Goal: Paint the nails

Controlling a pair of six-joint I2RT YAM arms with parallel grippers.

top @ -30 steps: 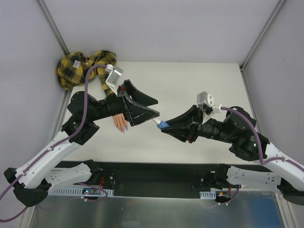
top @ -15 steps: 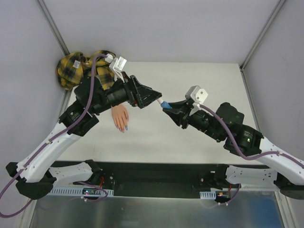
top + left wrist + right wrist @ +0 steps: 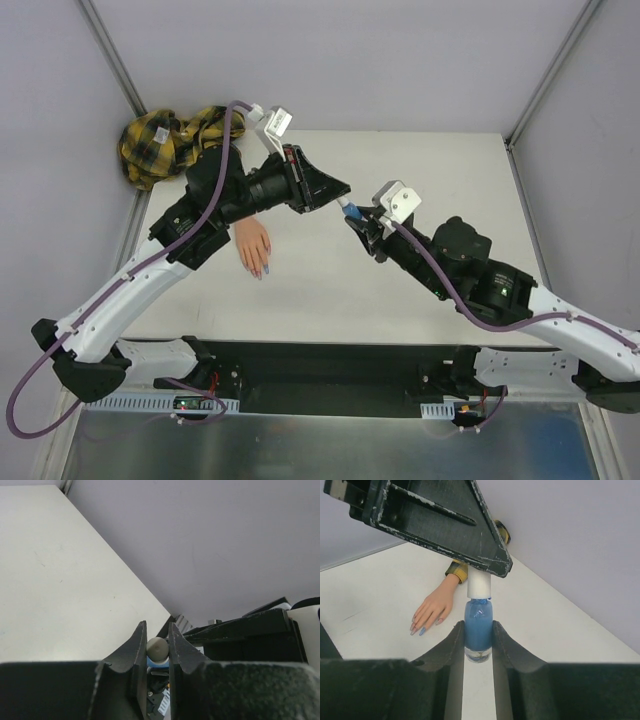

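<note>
Both arms have swung toward the back of the white counter (image 3: 450, 170) since a second ago, taking the small blue glass bottle (image 3: 347, 211) with them. From above, the left gripper (image 3: 338, 196) and the right gripper (image 3: 357, 222) meet at that bottle, up off the counter. The flesh-coloured mannequin hand (image 3: 253, 245) lies flat beside the left arm. Its nails (image 3: 258, 270) point toward the near edge. Its yellow-and-black plaid sleeve (image 3: 160, 140) is bunched in the far left corner.

In the left wrist view, the left gripper (image 3: 156, 645) is squeezed tight on the round white cap (image 3: 158, 649).

In the right wrist view, the right gripper (image 3: 478, 640) pinches the bottle (image 3: 478, 625) by its glass body. The cap (image 3: 480, 586) sticks up into the black left gripper (image 3: 492, 571). The nails (image 3: 419, 627) are down on the counter, well apart from the bottle.

I think the step is opening the bottle. Next, the cap must be twisted and pulled straight out with the bottle kept upright, so no paint spills. Then the brush has to go down to the nails. The left arm hangs close by the hand and may get in the way.
</note>
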